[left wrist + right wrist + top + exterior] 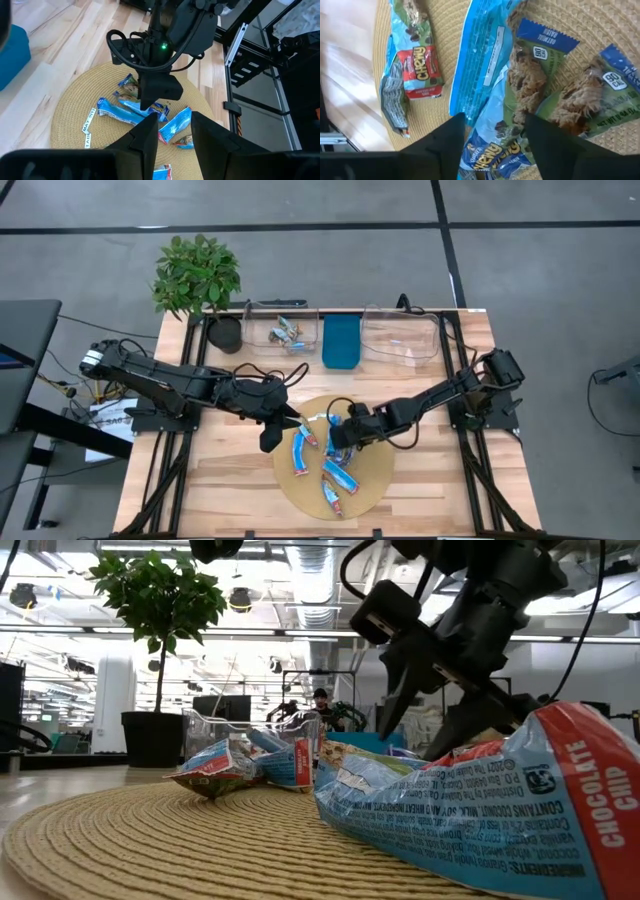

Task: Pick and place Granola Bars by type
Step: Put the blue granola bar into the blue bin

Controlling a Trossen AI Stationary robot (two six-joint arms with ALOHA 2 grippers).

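Potted plant point(195, 275), 2 clear bins point(282, 328), blue box point(341, 342) sitting behind mat point(372, 480); approx 6 Granola Bars point(301, 452) lying there. Right gripper point(338, 442) jaws apart over them; left gripper point(284, 420) jaws apart too.

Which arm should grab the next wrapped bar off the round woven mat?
Right. The right gripper is open, directly over the blue-wrapped granola bars; the left gripper sits at the woven mat's edge.

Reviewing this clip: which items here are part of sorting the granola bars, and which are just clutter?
Job: granola bars on woven mat; clear bin holding bars; empty clear bin; right gripper over the pile; left gripper.
Bystanders: potted plant; teal container.
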